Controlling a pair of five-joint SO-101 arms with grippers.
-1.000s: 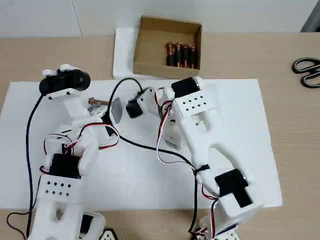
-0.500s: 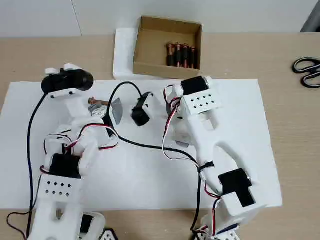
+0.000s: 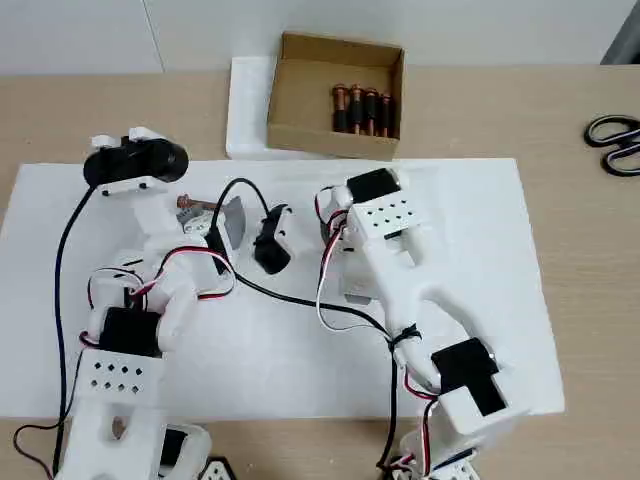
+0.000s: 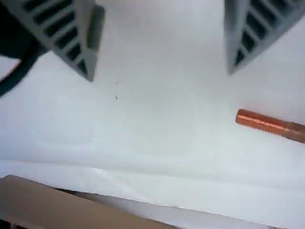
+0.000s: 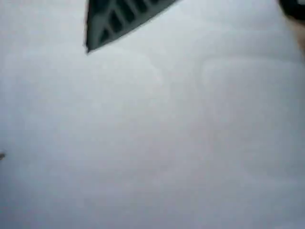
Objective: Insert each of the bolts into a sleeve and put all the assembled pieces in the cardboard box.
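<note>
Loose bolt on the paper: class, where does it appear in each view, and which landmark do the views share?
High view: bolt on the paper, left of centre.
Left wrist view: bolt beyond the open left gripper.
Right wrist view: paper under a finger.
Shared landmark: the paper.

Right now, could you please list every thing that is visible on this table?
brown cardboard box: one, far middle of table
copper bolts in black sleeves: four, inside the box
large white paper sheet: one, under both arms
loose copper bolt: one, on that sheet
small white sheet: one, beside the box
dark-handled scissors: one pair, right edge
tan wooden table: one
left arm: one, white, jaws open
right arm: one, white
</note>
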